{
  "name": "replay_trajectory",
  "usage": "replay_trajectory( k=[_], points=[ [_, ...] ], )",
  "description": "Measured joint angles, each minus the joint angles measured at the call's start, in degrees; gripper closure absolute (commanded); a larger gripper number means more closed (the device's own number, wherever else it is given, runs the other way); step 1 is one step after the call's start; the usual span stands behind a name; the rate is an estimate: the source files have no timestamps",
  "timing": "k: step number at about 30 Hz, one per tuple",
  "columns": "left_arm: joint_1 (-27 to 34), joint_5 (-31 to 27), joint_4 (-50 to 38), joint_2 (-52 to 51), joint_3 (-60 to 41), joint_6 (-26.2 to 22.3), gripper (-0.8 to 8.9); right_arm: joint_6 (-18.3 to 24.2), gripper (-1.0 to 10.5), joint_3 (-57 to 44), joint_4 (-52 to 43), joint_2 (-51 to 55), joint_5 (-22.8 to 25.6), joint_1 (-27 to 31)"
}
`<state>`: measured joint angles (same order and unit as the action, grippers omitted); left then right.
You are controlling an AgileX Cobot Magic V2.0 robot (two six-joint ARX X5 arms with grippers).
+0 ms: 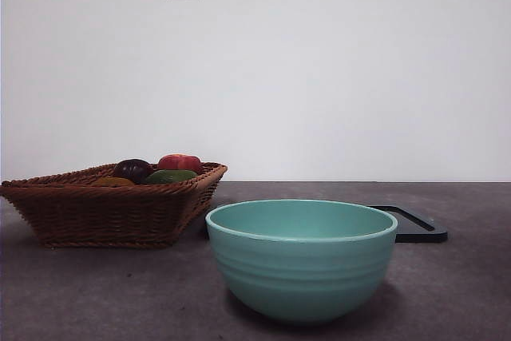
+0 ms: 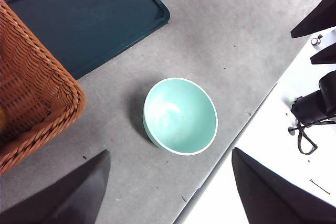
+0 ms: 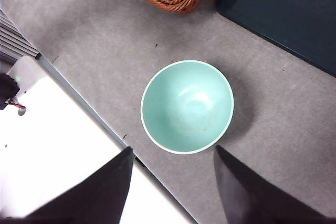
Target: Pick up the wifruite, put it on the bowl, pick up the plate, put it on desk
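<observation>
Fruit sits heaped in the wicker basket [image 1: 112, 213] at far left, the brownish-orange wifruite [image 1: 113, 182] among it, untouched. The mint-green bowl [image 1: 302, 259] stands empty near centre, ready to receive it. Left tool [image 2: 168, 190] and right tool [image 3: 173, 182] both hang released, high above the tabletop [image 1: 471, 293].

Bowl [image 1: 302, 261] is standing alone on open desk [image 1: 471, 293], clear all round and above. Wicker basket [image 1: 112, 209] is sitting near one side, flat dark tray [image 1: 419, 225] lying behind. Both grippers are hanging high, jaws apart.
</observation>
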<state>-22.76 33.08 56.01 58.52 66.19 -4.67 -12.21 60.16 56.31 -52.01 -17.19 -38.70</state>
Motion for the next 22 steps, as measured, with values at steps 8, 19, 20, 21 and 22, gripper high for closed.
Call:
replay_trajectory(
  k=[8, 19, 20, 21, 22],
  points=[
    [0.0, 0.0, 0.0, 0.0, 0.0, -0.2, 7.97, 0.2, 9.4, 0.0, 0.0, 0.0, 0.0, 0.0],
    [0.0, 0.0, 0.0, 0.0, 0.0, -0.2, 7.97, 0.4, 9.4, 0.0, 0.0, 0.0, 0.0, 0.0],
    [0.0, 0.0, 0.0, 0.0, 0.0, -0.2, 7.97, 0.4, 9.4, 0.0, 0.0, 0.0, 0.0, 0.0],
    [0.0, 0.0, 0.0, 0.0, 0.0, -0.2, 7.96, 0.4, 9.4, 0.0, 0.0, 0.0, 0.0, 0.0],
    [0.0, 0.0, 0.0, 0.0, 0.0, -0.2, 7.97, 0.4, 9.4, 0.0, 0.0, 0.0, 0.0, 0.0]
  ],
)
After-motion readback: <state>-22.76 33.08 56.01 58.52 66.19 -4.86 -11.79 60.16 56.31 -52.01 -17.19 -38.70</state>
